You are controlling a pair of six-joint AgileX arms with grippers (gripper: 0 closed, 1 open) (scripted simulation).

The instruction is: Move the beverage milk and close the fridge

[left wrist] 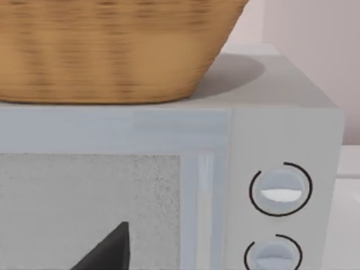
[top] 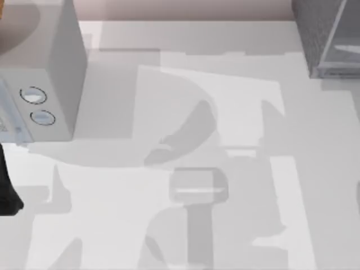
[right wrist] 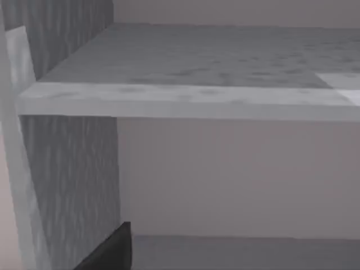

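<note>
The fridge is a dark grey speckled cabinet standing at the table's far right corner. The right wrist view looks straight into the fridge: a pale shelf edge, a speckled side wall and a plain back wall. A dark part of my right gripper shows close in front of that opening. The beverage milk is out of view. My left arm is at the table's left edge. A dark part of my left gripper sits just in front of the dialled box.
A light grey box with two round dials stands at the far left. A woven basket rests on top of that box. The white tabletop lies between the two appliances, crossed by arm shadows.
</note>
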